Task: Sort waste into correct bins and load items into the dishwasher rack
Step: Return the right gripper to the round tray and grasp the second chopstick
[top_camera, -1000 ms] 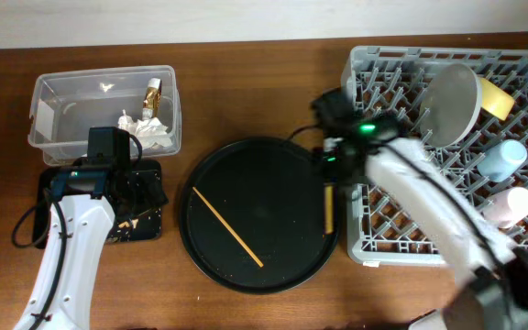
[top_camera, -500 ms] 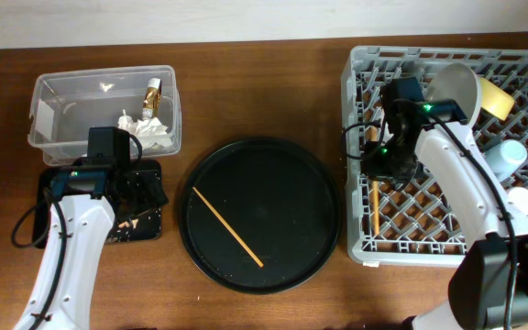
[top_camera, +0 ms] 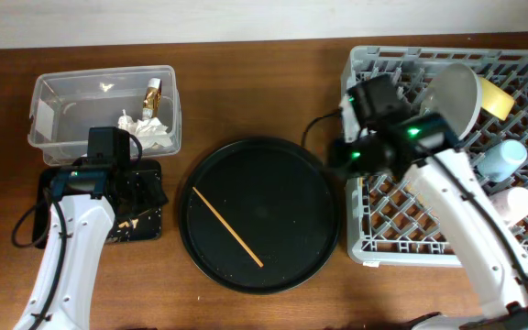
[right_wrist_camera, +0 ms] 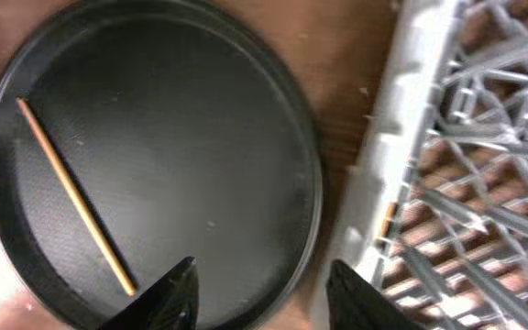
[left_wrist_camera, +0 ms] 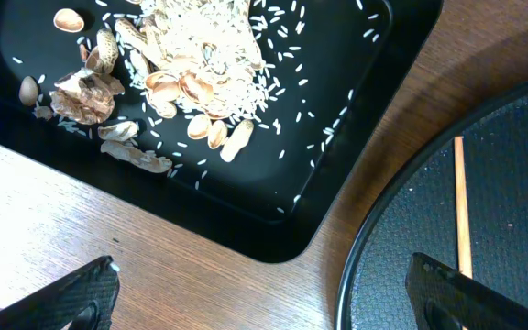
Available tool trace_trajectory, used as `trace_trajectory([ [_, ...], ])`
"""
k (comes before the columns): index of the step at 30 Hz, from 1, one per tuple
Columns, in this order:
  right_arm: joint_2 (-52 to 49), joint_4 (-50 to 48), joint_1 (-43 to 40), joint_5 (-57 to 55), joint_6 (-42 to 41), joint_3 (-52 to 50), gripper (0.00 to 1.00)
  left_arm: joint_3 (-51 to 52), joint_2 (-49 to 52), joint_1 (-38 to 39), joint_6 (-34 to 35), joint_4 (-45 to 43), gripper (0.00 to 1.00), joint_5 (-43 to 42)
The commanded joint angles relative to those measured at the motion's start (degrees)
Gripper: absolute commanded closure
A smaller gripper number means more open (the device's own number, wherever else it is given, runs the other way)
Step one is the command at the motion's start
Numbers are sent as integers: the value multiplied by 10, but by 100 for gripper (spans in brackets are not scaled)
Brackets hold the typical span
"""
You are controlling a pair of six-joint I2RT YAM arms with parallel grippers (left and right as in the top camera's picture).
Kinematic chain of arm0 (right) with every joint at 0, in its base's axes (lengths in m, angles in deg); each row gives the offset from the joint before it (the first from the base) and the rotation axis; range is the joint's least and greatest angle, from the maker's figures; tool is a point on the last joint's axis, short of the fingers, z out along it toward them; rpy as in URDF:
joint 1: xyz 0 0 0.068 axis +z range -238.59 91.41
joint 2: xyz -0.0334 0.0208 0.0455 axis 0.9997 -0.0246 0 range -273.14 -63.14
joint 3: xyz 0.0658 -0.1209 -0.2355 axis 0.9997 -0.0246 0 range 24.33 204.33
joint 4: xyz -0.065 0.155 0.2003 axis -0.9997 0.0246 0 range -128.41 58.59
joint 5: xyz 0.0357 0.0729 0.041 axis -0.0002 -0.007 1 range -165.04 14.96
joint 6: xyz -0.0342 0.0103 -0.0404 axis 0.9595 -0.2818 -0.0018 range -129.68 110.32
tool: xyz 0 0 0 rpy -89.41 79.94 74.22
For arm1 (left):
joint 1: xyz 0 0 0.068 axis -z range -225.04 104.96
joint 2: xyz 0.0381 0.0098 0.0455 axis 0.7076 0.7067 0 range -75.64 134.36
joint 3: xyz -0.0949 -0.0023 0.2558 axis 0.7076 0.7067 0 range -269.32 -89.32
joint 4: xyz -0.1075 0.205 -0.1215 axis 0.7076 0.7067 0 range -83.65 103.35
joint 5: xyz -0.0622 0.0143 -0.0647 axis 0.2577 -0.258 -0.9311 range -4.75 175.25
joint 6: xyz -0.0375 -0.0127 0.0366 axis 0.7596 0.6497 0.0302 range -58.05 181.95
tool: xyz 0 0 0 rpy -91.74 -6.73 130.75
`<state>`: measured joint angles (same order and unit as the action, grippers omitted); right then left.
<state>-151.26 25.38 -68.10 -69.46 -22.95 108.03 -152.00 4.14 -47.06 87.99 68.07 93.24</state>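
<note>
From overhead, the rack [top_camera: 447, 246] fills the table's [top_camera: 264, 82] right edge and holds the plate [top_camera: 455, 103], bowl [top_camera: 496, 97], blue cup [top_camera: 502, 159] and pink cup [top_camera: 519, 203]. The right gripper [top_camera: 342, 156] hangs over its left rim. One chopstick [top_camera: 227, 227] lies on the round tray [top_camera: 282, 174] mid-table. The left gripper [top_camera: 140, 191] sits over the flat tray [top_camera: 136, 227] by the left edge, and the tub [top_camera: 53, 110] with tissue [top_camera: 154, 128] is at the far-left corner.

In the left wrist view, the fingers [left_wrist_camera: 81, 293] are spread wide and hold nothing. Scraps [left_wrist_camera: 172, 64] lie in the flat tray.

In the right wrist view, the fingers [right_wrist_camera: 177, 289] are apart and empty, over the round tray's right edge.
</note>
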Motion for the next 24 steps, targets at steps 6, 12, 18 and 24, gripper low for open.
trace_trajectory([
  [6,-112,-43,170,5,-38,5,51,0,-9,0,7,1,1,4],
  [12,-235,-110,281,20,-44,5,51,0,-8,0,7,1,1,4],
  [18,-296,-152,336,13,-53,5,51,0,-9,0,7,1,1,4],
  [24,-316,-150,335,13,-59,2,68,0,-9,0,7,1,1,4],
])
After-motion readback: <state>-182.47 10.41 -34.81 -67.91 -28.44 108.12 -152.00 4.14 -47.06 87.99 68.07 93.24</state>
